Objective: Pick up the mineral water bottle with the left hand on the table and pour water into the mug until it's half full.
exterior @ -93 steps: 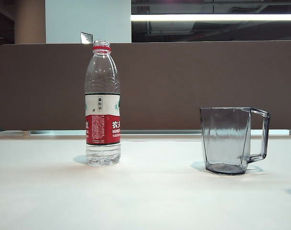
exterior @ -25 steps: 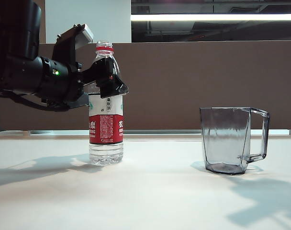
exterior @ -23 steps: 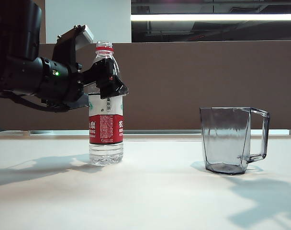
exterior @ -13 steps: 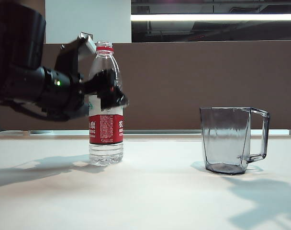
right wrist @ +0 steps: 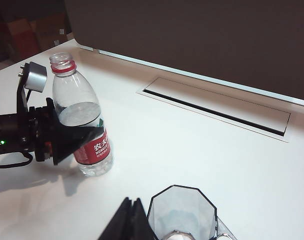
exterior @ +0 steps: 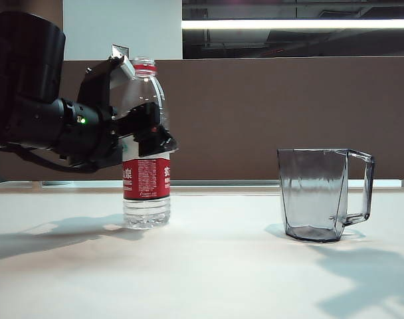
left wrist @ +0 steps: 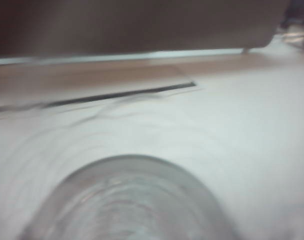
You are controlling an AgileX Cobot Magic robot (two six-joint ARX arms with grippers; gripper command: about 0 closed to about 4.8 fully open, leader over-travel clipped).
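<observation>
The mineral water bottle (exterior: 147, 199) stands upright and uncapped on the left of the white table (exterior: 208, 266). My left gripper (exterior: 152, 129) reaches in from the left and straddles it at the top of the label. The near finger (right wrist: 79, 137) lies across the bottle (right wrist: 74, 95), and the far one is hidden. Whether the pads press on it does not show. The left wrist view shows the blurred bottle (left wrist: 127, 205) at the bottom. The smoky mug (exterior: 315, 193) stands apart on the right. My right gripper (right wrist: 132, 199) is shut and empty beside the mug (right wrist: 182, 212).
A brown partition (exterior: 255, 113) backs the table. A long recessed slot (right wrist: 217, 107) runs across the tabletop behind the bottle and mug. The right arm's shadow (exterior: 361, 279) falls at the front right.
The left arm has come in from the left around the bottle. In the last second its gripper sank slightly near the label top. Bottle and mug stay upright.
</observation>
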